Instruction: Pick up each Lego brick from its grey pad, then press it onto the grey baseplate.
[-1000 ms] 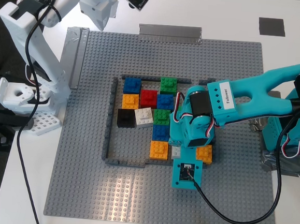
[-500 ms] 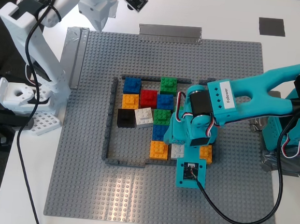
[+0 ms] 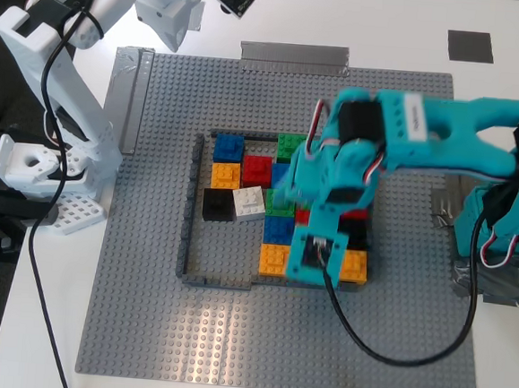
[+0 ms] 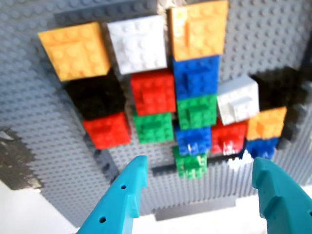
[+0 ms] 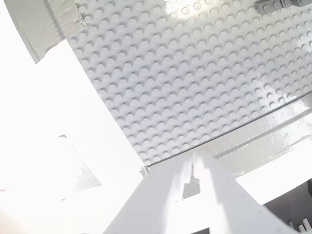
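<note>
here the white brick [image 4: 137, 44] sits on the grey baseplate [image 3: 141, 328] between two orange bricks [image 4: 75, 49], at twelve o'clock from my first gripper [image 4: 195, 195], jaws apart and empty. my second gripper [image 5: 195, 170] hovers over bare studs, jaws together.
</note>
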